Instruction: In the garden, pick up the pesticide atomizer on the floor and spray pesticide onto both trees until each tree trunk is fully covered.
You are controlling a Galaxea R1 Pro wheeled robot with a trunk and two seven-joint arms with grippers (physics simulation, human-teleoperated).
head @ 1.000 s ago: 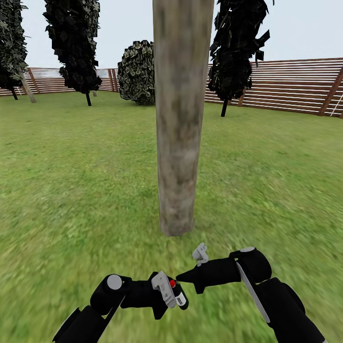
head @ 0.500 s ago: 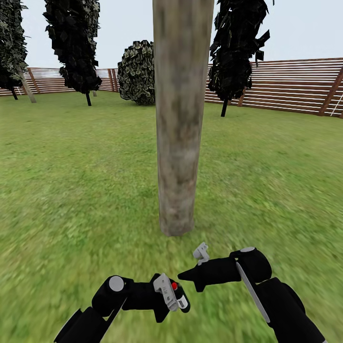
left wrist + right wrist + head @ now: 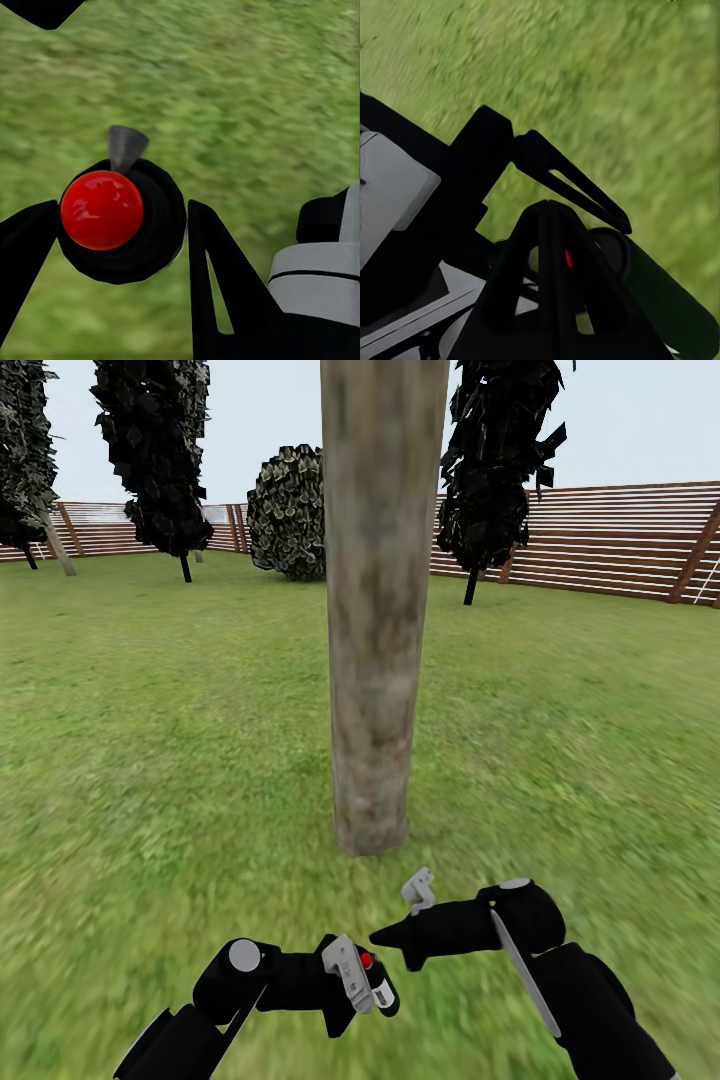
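Observation:
A thick mottled grey-brown tree trunk rises from the lawn straight ahead, with its crown out of frame. My left gripper hangs low in front of the trunk's base, shut on the pesticide atomizer. In the left wrist view the atomizer is a black round body with a red cap and a grey nozzle cone, held between two black fingers. My right gripper sits just right of it, its fingers closed to a point and holding nothing. No white specks show on the trunk.
Green lawn spreads all around. Thin-trunked black-leaved trees and a rounded bush stand far back. A brown slatted fence closes the garden behind them.
The left gripper with the atomizer has dropped slightly and shifted a little right. The right arm has edged a touch left and up. The trunk and the view are unchanged.

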